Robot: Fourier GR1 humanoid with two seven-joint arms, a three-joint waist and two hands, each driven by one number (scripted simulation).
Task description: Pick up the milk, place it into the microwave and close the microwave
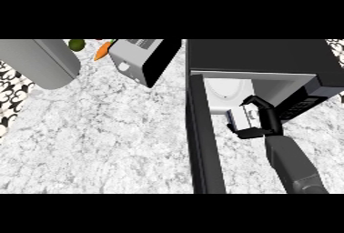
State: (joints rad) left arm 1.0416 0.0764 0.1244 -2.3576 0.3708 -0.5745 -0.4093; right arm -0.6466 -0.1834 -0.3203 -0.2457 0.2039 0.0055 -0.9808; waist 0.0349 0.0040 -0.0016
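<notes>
Milk | gripped in my right hand, fingers curled round it | at the open microwave mouth, right of its door | marble worktop below.

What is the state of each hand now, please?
Left hand: not in view.
Right hand: closed around the milk, at the open microwave.

Microwave at counter right-rear, door swung open toward the front; milk at its mouth, right hand curled round it; toaster rear-centre; carrot behind-left of toaster.
</notes>
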